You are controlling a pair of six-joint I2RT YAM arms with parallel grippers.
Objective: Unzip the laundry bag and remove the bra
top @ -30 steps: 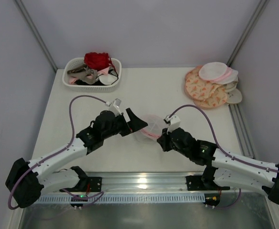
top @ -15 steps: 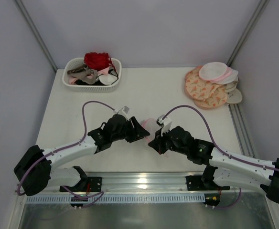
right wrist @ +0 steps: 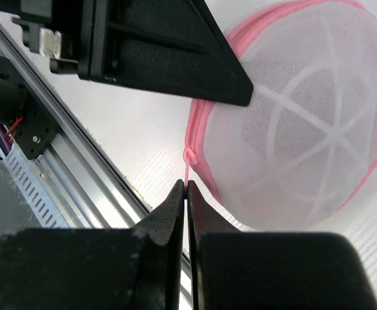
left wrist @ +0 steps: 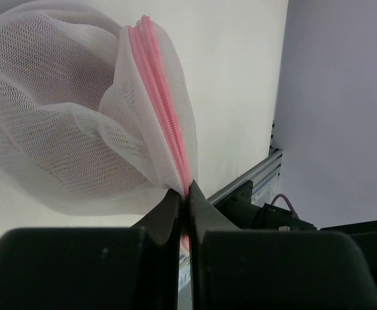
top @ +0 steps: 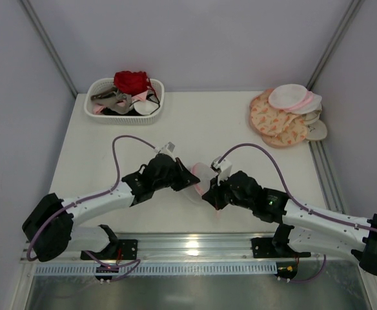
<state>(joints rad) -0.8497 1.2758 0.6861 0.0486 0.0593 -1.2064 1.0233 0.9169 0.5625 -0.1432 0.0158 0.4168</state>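
The laundry bag, a small white mesh dome with a pink zipper rim, lies on the table between my two arms. My left gripper is shut on the bag's pink zipper rim, with folded mesh bunched above the fingertips. From the right, my right gripper is shut on the thin pink zipper pull at the rim's edge. White ribs cross the dome. The bra is hidden; only a dim shade shows through the mesh.
A white slotted basket of garments, a red one on top, stands at the back left. Peach-patterned round pouches are stacked at the back right. An aluminium rail runs along the near edge.
My left gripper moved right to the bag and went from open to shut on its zipper rim. The right gripper stayed shut and shifted slightly left with the bag.
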